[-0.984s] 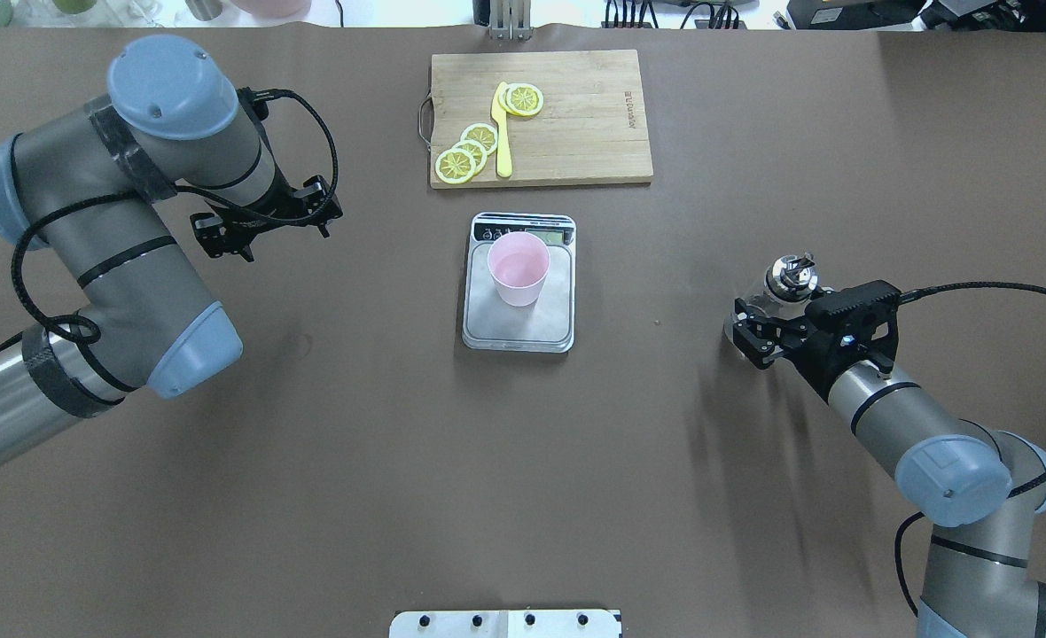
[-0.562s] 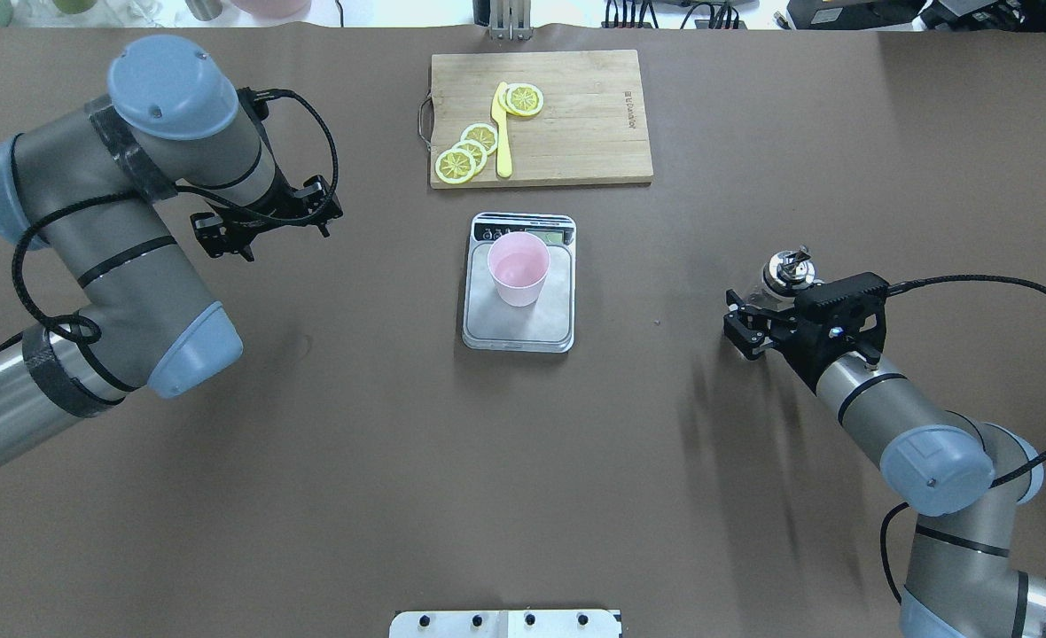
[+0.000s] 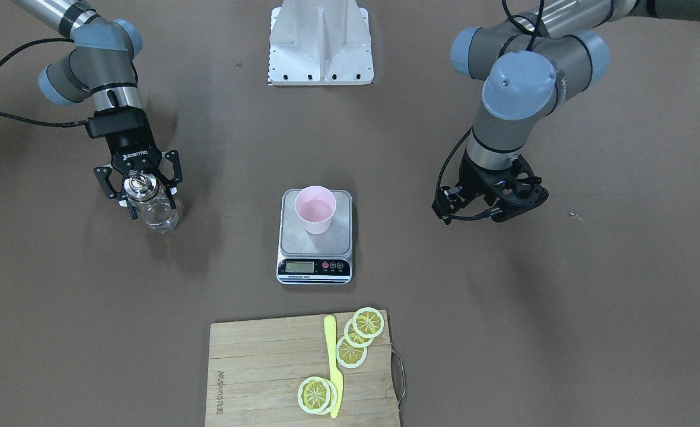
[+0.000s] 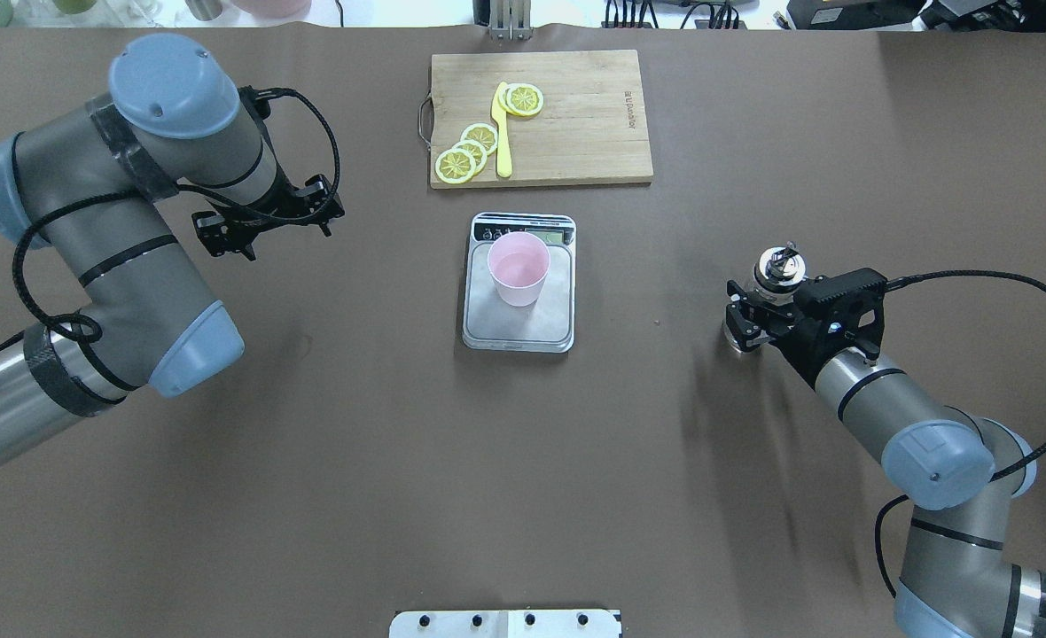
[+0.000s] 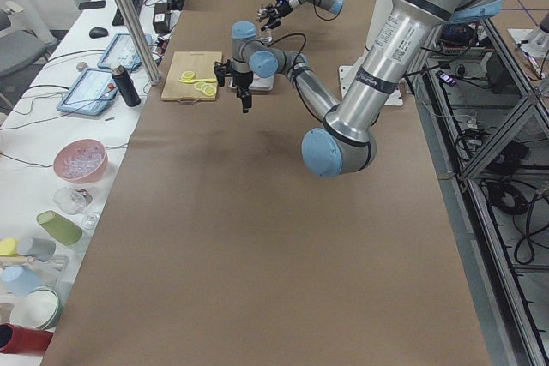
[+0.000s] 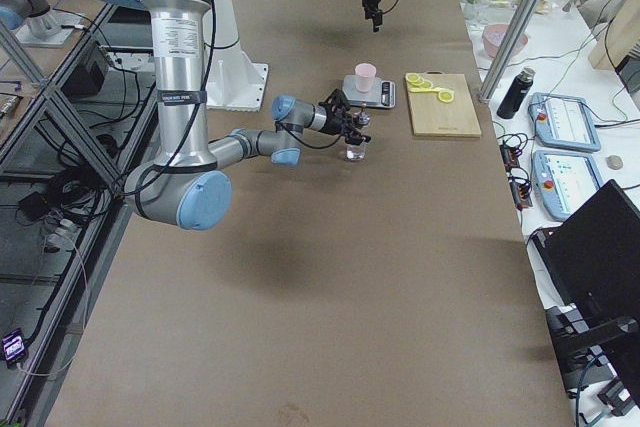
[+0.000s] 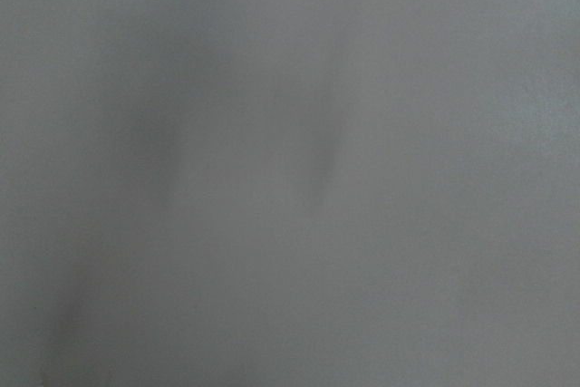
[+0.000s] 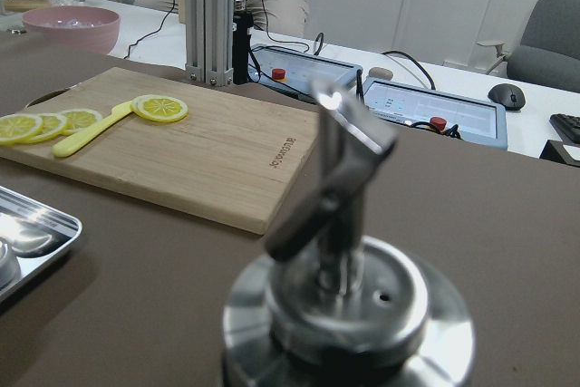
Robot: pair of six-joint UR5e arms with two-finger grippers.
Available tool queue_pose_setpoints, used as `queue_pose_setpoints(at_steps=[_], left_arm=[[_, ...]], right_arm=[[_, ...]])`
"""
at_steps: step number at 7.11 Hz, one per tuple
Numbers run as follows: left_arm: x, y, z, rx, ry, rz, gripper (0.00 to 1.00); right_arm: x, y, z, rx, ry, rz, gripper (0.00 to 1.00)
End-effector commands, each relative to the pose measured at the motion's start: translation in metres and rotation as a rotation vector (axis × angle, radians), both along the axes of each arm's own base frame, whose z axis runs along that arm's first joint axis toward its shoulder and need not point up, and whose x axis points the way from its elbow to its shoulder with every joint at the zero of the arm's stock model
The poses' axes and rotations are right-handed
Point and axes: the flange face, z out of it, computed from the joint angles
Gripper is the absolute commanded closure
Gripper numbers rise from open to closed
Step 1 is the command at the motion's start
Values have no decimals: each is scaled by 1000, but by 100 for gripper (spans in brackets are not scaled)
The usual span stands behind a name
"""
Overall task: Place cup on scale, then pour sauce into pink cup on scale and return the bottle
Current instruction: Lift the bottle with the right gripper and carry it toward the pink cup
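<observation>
The pale pink cup (image 3: 315, 209) (image 4: 519, 266) stands upright on the steel platform of the scale (image 3: 314, 268) (image 4: 523, 332) at mid-table. The clear glass bottle (image 3: 154, 210) with a metal pourer cap (image 4: 776, 266) stands about upright at the table's right side, its base at or just above the table. My right gripper (image 3: 148, 204) (image 4: 740, 317) is shut on the bottle's body from the side. The cap fills the lower middle of the right wrist view (image 8: 335, 296). My left gripper (image 3: 489, 204) (image 4: 266, 221) hangs open and empty above the table, left of the scale.
A wooden cutting board (image 4: 576, 115) (image 3: 255, 367) with lemon slices (image 4: 479, 137) and a yellow knife (image 4: 503, 133) lies beyond the scale. The robot's white base plate (image 3: 320, 41) is at the near edge. The left wrist view shows only blurred grey-brown surface.
My right gripper has closed on the bottle. The left arm, cup and scale have not moved.
</observation>
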Motion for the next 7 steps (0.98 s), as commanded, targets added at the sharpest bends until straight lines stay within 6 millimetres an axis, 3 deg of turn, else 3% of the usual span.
queue_pose_setpoints(at_steps=[1, 3, 4, 5, 6, 7], left_arm=[[-27, -15, -5, 40, 3, -2, 1], [-77, -39, -1, 108, -24, -2, 1], [-99, -48, 17, 106, -68, 15, 1], [-126, -59, 23, 173, -97, 64, 1], [-159, -64, 48, 261, -145, 164, 1], [-172, -66, 60, 274, -164, 183, 1]], right_arm=[[-2, -19, -47, 36, 151, -9, 100], [-22, -33, -101, 61, 350, -4, 100], [-37, -37, -125, 57, 407, 18, 100], [-49, -31, -128, 75, 500, 15, 100], [-61, -28, -133, 120, 605, 11, 100], [-68, -27, -144, 126, 658, 18, 100]])
